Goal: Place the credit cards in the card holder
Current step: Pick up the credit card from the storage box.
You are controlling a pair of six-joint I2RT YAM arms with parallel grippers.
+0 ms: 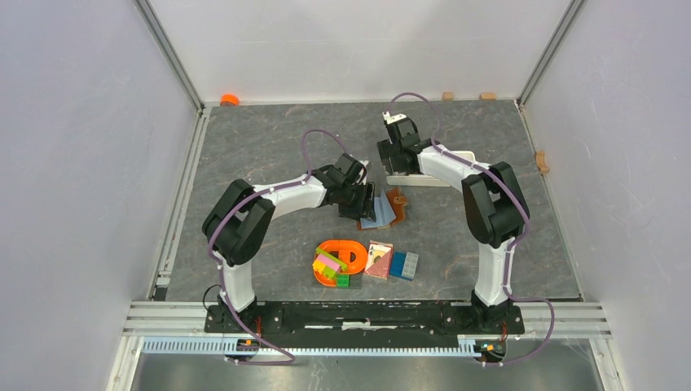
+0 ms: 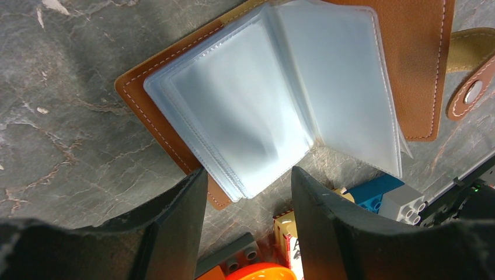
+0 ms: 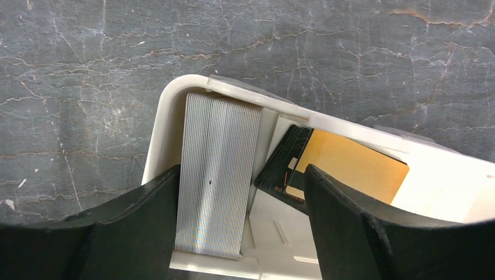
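Jaws wide on both: your right gripper (image 3: 240,170) hovers over the credit cards (image 3: 219,175) stacked on edge inside the white tray (image 3: 169,111), your left gripper (image 2: 248,175) over the open card holder (image 2: 408,70) just beside that tray. Careful: pinch that tight stack and several cards may lift together, or the tray drags

Card holder (image 2: 417,58) mid-table, tray (image 3: 166,116) behind it holding cards (image 3: 219,175), blocks (image 1: 405,265) in front

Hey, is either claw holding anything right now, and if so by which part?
Nothing is held. The left claw hangs open over the card holder; the right claw hangs open over the cards in the tray.
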